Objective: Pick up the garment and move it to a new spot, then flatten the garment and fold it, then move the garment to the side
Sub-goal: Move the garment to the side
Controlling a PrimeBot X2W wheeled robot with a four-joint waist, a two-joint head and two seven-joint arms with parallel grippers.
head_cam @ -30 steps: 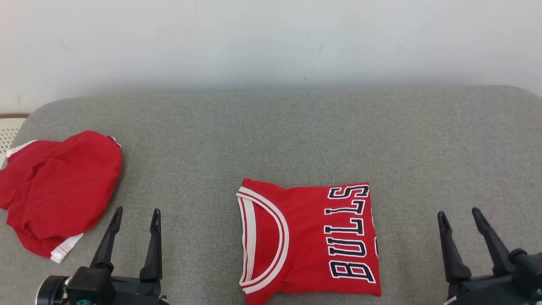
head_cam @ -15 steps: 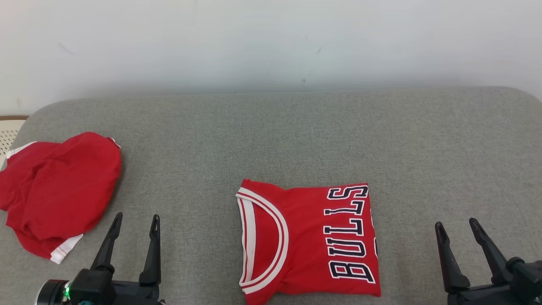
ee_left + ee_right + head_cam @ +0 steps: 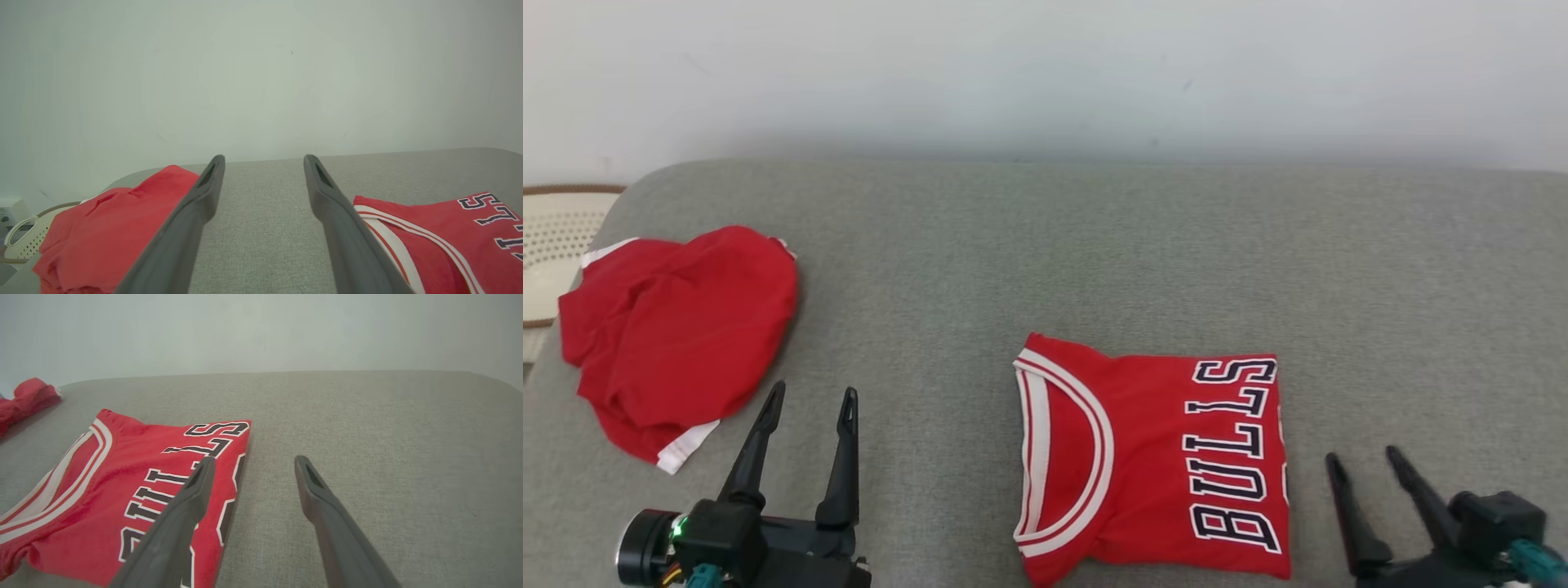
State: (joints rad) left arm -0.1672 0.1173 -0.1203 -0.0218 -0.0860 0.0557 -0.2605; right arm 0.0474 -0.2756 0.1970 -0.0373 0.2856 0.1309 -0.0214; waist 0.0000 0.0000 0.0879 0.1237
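Head view clips the folded jersey (image 3: 1152, 457) (lower corner).

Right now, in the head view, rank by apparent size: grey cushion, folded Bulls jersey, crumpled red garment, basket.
1. grey cushion
2. folded Bulls jersey, though nearer the camera
3. crumpled red garment
4. basket, cut off at the edge

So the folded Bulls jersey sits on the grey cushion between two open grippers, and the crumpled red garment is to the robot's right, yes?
No: the crumpled red garment lies to the robot's left, beside the open left gripper, as the head view shows. The folded Bulls jersey does sit on the grey cushion, with the open right gripper to its right.
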